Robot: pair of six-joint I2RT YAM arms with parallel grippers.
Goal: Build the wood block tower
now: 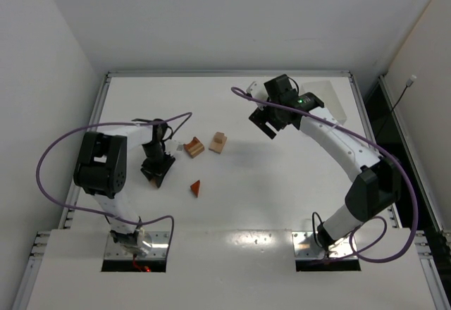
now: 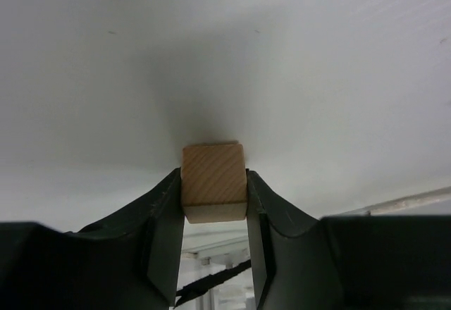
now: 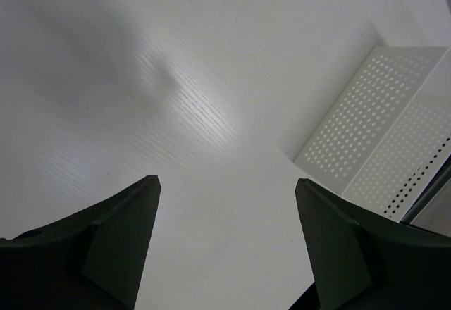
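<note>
My left gripper [image 1: 156,174] is clenched on a pale cube [image 2: 213,183], one finger on each side face. The cube shows no long axis, and its grain runs diagonally. It is near the left edge of the tabletop [image 1: 239,211]. Toward the middle lie an arch [image 1: 194,146], a pale block [image 1: 218,141] with a small cube on top and a wedge [image 1: 196,188], apart. The wedge tip points to the far edge. My right gripper [image 3: 225,182] is spread wide, grasping nothing, beside a white bin [image 3: 373,120] near the far right corner.

White table [image 1: 268,183] — plain white walls [image 1: 211,14]
</note>
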